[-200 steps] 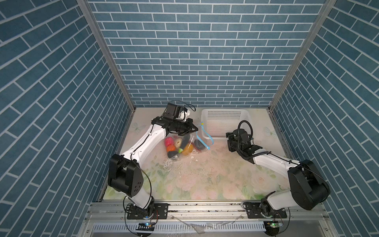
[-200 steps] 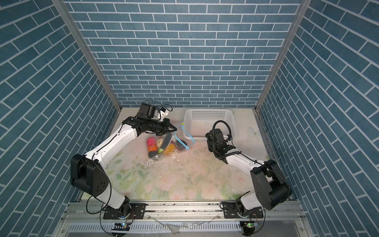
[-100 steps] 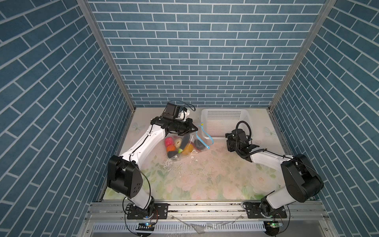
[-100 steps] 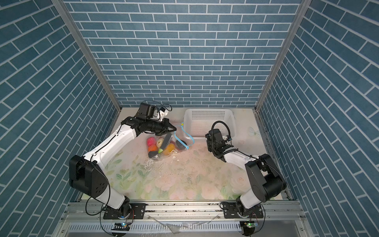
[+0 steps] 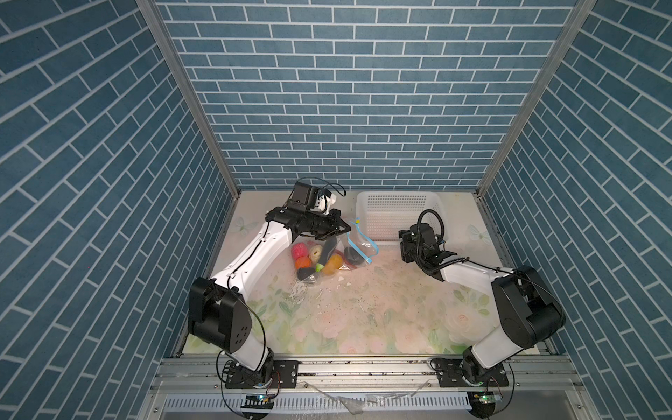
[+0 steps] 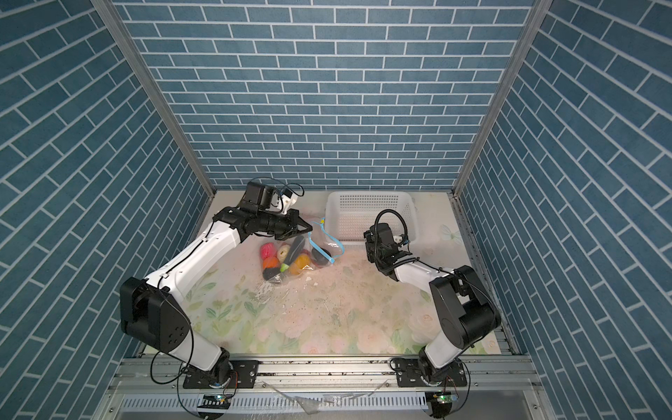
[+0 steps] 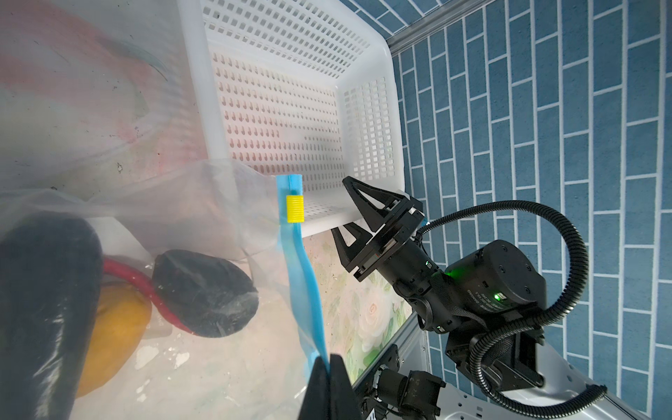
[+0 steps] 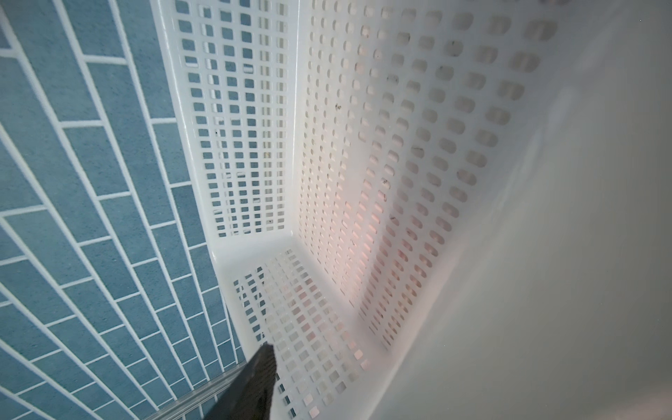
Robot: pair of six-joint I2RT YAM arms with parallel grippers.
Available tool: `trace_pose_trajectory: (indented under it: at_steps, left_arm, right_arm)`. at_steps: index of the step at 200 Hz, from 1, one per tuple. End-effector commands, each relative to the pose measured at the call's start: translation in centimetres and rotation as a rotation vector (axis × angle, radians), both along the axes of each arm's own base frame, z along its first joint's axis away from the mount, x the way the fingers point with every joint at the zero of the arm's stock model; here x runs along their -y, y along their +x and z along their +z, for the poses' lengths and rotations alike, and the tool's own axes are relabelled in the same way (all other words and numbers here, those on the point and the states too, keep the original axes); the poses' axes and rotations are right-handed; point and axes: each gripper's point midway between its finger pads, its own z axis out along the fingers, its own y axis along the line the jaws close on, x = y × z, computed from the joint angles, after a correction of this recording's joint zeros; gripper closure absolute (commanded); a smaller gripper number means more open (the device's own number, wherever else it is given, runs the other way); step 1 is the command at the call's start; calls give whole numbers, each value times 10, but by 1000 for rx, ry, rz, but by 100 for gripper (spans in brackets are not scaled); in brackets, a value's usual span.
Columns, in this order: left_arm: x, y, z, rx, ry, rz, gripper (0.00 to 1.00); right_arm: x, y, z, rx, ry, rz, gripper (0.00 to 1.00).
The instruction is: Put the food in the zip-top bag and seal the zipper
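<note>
Pinching crinkly clear bag (image 7: 225, 211), L claw (image 7: 329, 363); perforated white basket (image 7: 291, 109)

Twin high overviews of the table (image 5: 363, 309); close wrist views sharing the basket (image 7: 283, 109), right perhaps nearer.

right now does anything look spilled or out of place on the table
Small white flakes lie scattered on the table just in front of the zip-top bag, like spilled crumbs. The zipper gapes in an open loop, pinched by the left gripper.
</note>
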Motion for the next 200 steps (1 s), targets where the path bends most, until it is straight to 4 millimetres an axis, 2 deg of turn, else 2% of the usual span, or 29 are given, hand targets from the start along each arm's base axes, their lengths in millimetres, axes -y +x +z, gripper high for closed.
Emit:
trace_pose_trajectory:
  at_steps: [1,62,110,167,200]
  left_arm:
    - [-4,-4,6,24,0,-3,100]
    - [-5,-5,4,19,3,-3,100]
    - [-5,-5,5,22,3,-3,100]
    - [-6,-6,2,19,12,-8,100]
    - [-6,-6,2,20,15,-9,100]
  right_arm:
    - [-4,21,21,59,35,-18,38]
    - [-7,40,26,91,35,-21,39]
    - [-5,54,22,100,42,-32,40]
    - [-2,67,30,131,36,-29,40]
    - [-8,76,33,145,44,-15,41]
